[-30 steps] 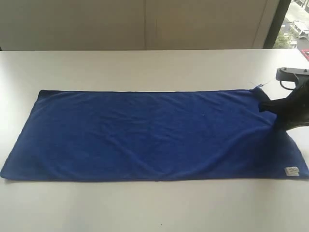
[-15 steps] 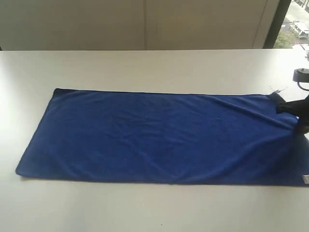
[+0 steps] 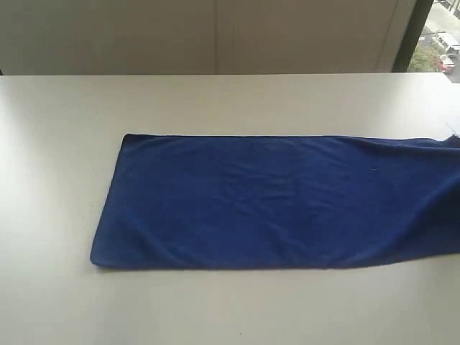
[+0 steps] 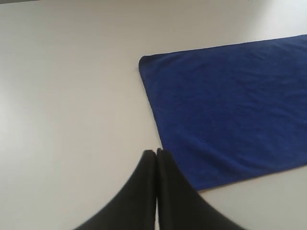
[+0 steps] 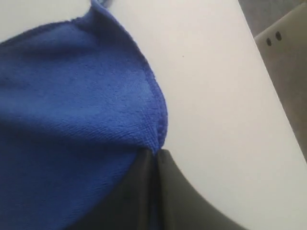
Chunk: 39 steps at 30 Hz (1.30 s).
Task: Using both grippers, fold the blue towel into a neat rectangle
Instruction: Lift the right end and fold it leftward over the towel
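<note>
Two closed claws: right claw [image 5: 156,154] pinches the towel [image 3: 273,201] at its hem, left claw [image 4: 156,154] empty.
Left claw's tips hang high, well clear of the towel; the towel lies flat on the bench [image 3: 215,100], running past the exterior view's right side.

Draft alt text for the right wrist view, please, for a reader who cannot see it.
The right claw is shut on the stitched edge of a blue towel, which spreads away over a white table. A grey panel shows beyond the table's edge.
</note>
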Motion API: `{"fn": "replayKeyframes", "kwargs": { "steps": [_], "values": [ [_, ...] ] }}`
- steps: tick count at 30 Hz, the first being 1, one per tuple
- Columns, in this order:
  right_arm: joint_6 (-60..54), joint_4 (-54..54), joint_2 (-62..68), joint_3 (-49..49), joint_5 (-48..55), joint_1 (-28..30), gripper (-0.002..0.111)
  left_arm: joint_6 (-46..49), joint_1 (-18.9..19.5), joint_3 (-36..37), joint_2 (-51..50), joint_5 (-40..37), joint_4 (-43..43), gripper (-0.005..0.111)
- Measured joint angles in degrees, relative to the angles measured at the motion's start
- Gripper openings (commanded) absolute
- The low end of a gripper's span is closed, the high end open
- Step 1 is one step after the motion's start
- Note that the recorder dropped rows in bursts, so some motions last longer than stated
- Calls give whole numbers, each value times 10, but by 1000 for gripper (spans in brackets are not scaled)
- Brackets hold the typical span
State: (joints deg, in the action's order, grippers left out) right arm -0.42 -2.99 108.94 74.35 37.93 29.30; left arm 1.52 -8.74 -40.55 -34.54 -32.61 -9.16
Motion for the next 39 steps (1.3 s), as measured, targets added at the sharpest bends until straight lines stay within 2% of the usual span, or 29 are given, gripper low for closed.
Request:
{"fn": "replayKeyframes", "kwargs": {
  "steps": [5, 12, 22, 30, 39],
  "values": [
    [-22, -49, -37, 14, 12, -13, 0, 0, 0, 0, 0, 0, 0, 0],
    [-41, -71, -81, 45, 35, -74, 0, 0, 0, 0, 0, 0, 0, 0],
    [-52, -74, -105, 59, 38, -238, 0, 0, 0, 0, 0, 0, 0, 0],
    [-53, -74, -105, 111, 18, -374, 0, 0, 0, 0, 0, 0, 0, 0],
    [-50, -74, -65, 151, -23, -494, 0, 0, 0, 0, 0, 0, 0, 0]
  ]
}}
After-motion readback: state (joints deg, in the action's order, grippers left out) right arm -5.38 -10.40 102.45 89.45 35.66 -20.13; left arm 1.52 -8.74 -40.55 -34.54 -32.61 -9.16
